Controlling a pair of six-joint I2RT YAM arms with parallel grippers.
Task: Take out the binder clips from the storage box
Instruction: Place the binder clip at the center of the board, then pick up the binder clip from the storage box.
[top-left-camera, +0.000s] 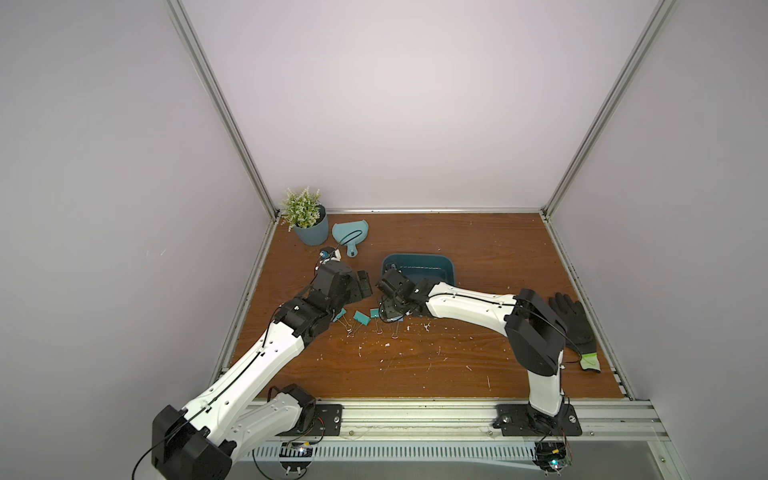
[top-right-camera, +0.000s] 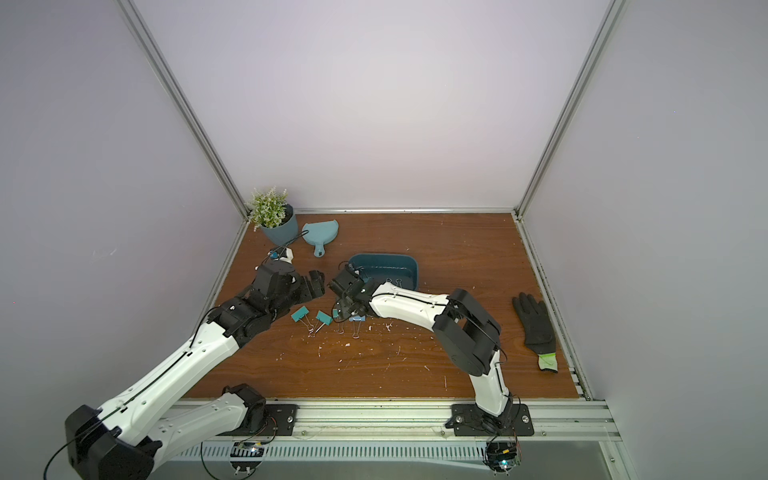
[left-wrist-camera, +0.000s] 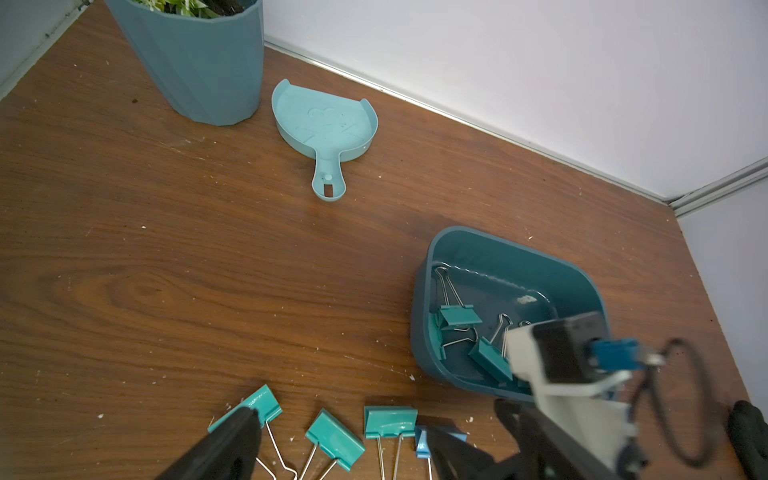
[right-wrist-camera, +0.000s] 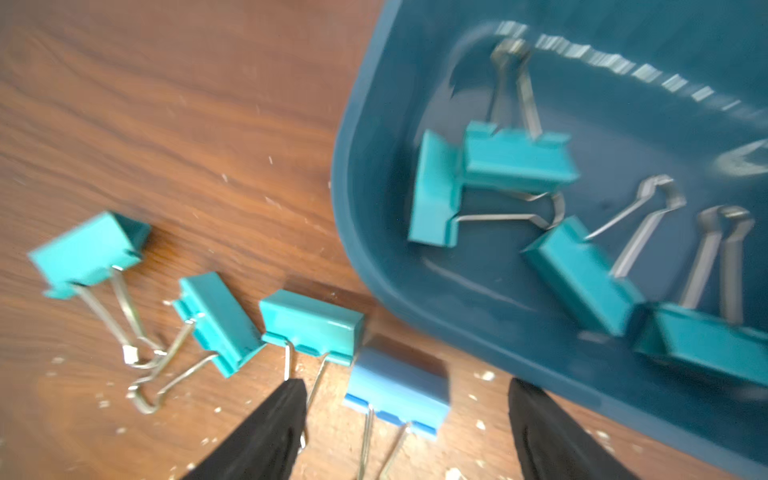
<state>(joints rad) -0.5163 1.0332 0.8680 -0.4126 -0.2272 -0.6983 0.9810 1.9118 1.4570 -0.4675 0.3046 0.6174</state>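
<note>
Jaws on both arms stand released. In a top view, binder clips (top-left-camera: 361, 318) lie mid-frame on the bench (top-left-camera: 457, 365); more sit in the storage box (top-left-camera: 444, 266) above. You risk snagging handles, shoving the box.

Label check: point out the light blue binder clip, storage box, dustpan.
light blue binder clip (right-wrist-camera: 398, 383): right wrist view, body.
storage box (left-wrist-camera: 498, 259): left wrist view, inner wall.
dustpan (left-wrist-camera: 326, 124): left wrist view, scoop floor.
</note>
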